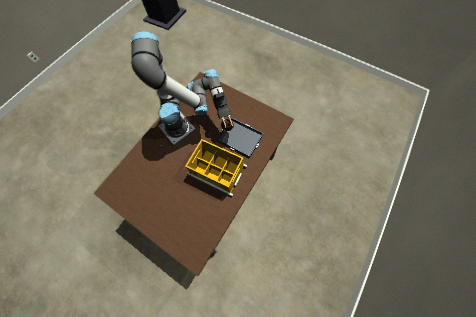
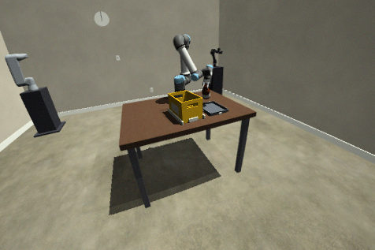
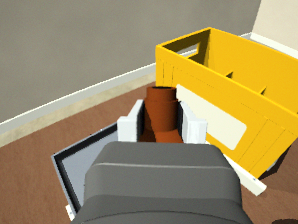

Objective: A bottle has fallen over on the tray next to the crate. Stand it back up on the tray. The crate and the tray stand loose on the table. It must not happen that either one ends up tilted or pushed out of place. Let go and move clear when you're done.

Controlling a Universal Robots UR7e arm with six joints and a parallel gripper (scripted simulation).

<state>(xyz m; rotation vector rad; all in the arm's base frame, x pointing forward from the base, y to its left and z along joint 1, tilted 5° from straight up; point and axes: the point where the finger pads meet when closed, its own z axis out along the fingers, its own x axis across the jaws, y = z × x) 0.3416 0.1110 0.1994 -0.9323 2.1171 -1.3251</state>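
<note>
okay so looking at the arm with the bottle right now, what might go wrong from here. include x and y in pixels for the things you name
The hand [image 1: 227, 120] [image 2: 206, 83] [image 3: 160, 111] grips the brown bottle [image 1: 228, 125] [image 2: 206, 91] [image 3: 162, 112] near its neck, so the body might swing if it bumps something. The tray [image 1: 240, 139] [image 2: 215, 108] [image 3: 82, 160] has a raised rim; the bottle's base could catch on it and tip, or nudge the loose tray.

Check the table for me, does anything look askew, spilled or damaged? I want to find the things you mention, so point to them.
Nothing looks spilled or damaged. The brown bottle [image 1: 228, 124] [image 2: 206, 91] [image 3: 161, 112] is upright in the gripper [image 1: 227, 119] [image 2: 206, 84] [image 3: 160, 111]. The yellow crate [image 1: 233, 185] [image 2: 191, 111] [image 3: 225, 95] and the tray [image 1: 242, 139] [image 2: 214, 108] [image 3: 80, 160] sit upright.
</note>
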